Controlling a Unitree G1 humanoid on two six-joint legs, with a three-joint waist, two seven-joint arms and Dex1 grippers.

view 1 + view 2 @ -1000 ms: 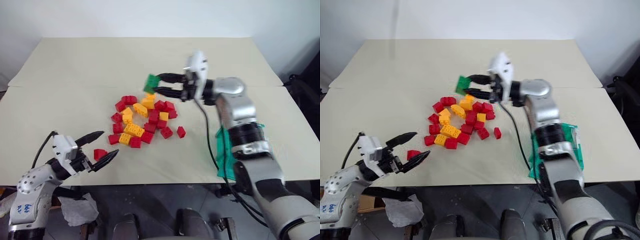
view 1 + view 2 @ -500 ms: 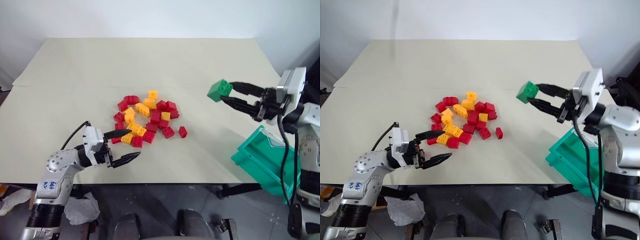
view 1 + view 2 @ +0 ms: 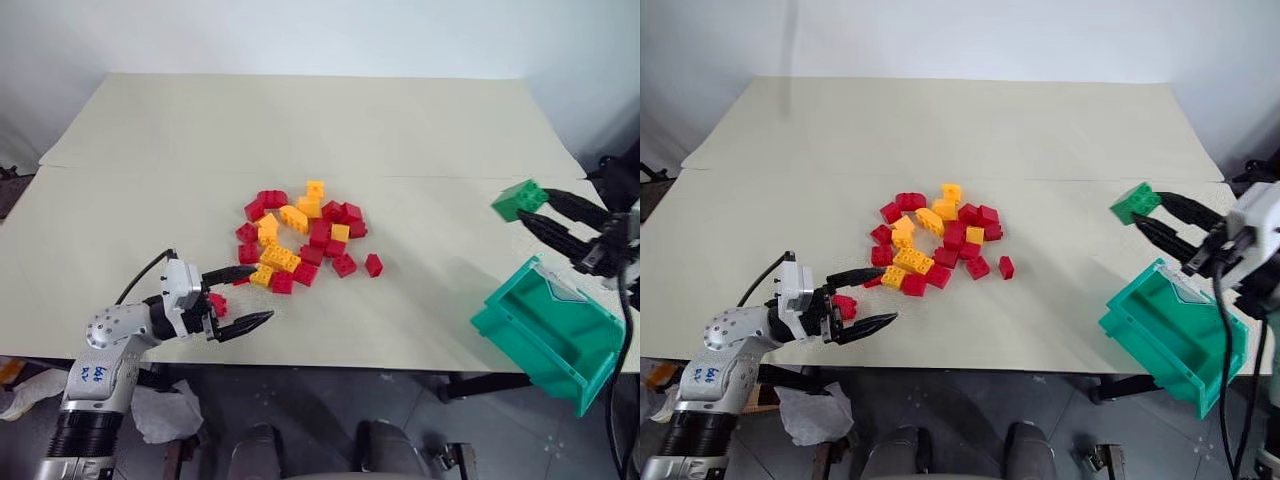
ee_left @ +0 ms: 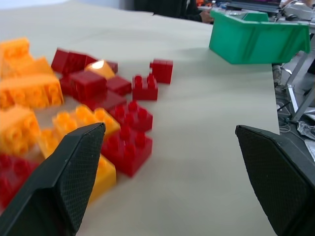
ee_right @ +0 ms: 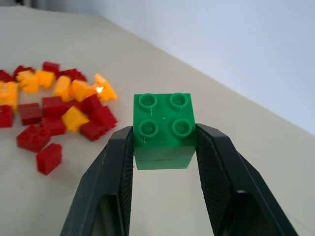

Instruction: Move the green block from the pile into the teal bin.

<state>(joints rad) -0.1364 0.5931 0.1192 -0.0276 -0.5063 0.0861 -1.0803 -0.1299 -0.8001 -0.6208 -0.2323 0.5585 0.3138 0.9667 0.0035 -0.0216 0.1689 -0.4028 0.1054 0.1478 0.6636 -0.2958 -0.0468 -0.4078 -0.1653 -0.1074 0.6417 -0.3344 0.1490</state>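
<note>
The right gripper (image 3: 540,207) is clamped on the green block (image 3: 519,199), just far of the teal bin (image 3: 548,330); released here, it likely lands on the table (image 3: 420,130).

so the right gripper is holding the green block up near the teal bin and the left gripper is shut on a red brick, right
Not quite: the left gripper is open, holding nothing, as the left wrist view shows. The right gripper does hold the green block near the teal bin.
</note>
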